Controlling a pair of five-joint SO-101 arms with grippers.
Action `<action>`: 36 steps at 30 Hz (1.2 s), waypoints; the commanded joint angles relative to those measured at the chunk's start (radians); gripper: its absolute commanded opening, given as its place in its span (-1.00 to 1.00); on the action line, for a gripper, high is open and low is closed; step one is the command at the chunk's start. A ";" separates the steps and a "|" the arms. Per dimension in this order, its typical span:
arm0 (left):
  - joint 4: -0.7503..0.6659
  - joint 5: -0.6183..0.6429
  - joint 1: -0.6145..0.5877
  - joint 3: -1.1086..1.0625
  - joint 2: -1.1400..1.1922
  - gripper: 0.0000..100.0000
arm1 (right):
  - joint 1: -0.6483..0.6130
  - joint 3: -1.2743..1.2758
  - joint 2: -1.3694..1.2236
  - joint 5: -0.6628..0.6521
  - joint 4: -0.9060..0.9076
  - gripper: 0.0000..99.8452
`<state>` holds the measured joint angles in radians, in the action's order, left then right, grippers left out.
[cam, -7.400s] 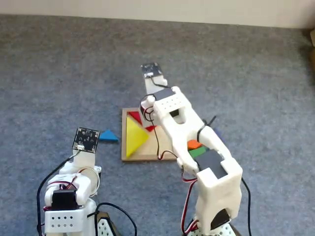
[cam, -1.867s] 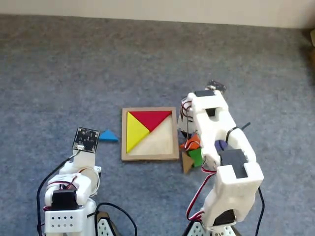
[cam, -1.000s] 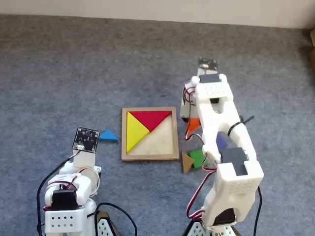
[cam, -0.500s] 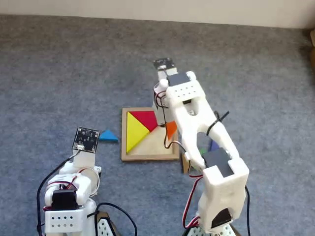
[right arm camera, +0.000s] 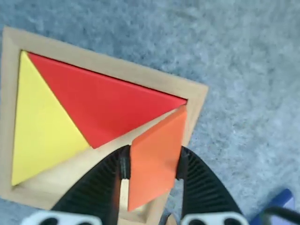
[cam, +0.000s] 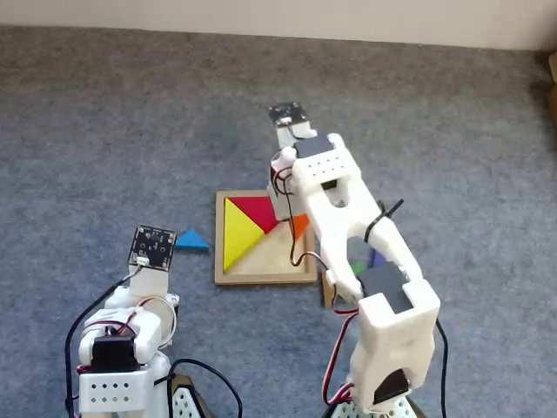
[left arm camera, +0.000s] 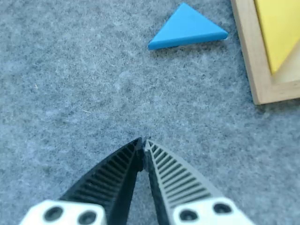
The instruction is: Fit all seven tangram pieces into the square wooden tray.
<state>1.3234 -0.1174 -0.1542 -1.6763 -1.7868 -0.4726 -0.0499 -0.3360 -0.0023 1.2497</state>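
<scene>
Right jaws: part open, clamped on the long edges of the orange piece point(right arm camera: 154, 159), one pad each side. Piece hangs over the tray point(right arm camera: 197, 93) at the corner on the right arm's side, one end at the tip of the red triangle point(right arm camera: 108, 105) and lapping the rim. Can't tell whether it touches the tray floor or is held above it.

Left jaws: tips together, nothing in them, low over the grey surface point(left arm camera: 70, 70). Blue triangle point(left arm camera: 187, 28) lies loose just ahead of them, beside the tray's outer wall and apart from it.

Progress, my read:
- Seated: red triangle and yellow triangle point(right arm camera: 40, 117), flush along their shared edge. 2 of 7.
- In hand: orange, not yet seated; it looks skewed to the open slot, so probably needs rotating.
- Loose on the surface: blue triangle by the left arm; green piece point(cam: 354, 269), purple piece point(cam: 376, 258) and brown piece point(cam: 328, 290) bunched beside the tray under the right arm.
- About half the tray floor is bare wood.

Hard to make out:
- The right arm covers most of green, purple and brown in the high view, so I can't call their shapes or whether they overlap.
- It also hides the tray's far corner there.
</scene>
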 commanded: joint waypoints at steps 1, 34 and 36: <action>0.005 0.009 -0.004 -0.021 -0.041 -0.93 | -0.012 -0.007 0.025 0.038 -0.012 -0.87; 0.005 0.009 -0.004 -0.021 -0.042 -0.93 | -0.024 -0.008 0.028 0.037 0.015 -0.93; 0.005 0.009 -0.004 -0.021 -0.042 -0.93 | -0.024 0.007 0.024 0.037 -0.028 -0.94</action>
<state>1.3234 -0.1174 -0.1542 -1.6763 -1.7868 -0.4833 -0.0499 -0.3360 0.0330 1.2820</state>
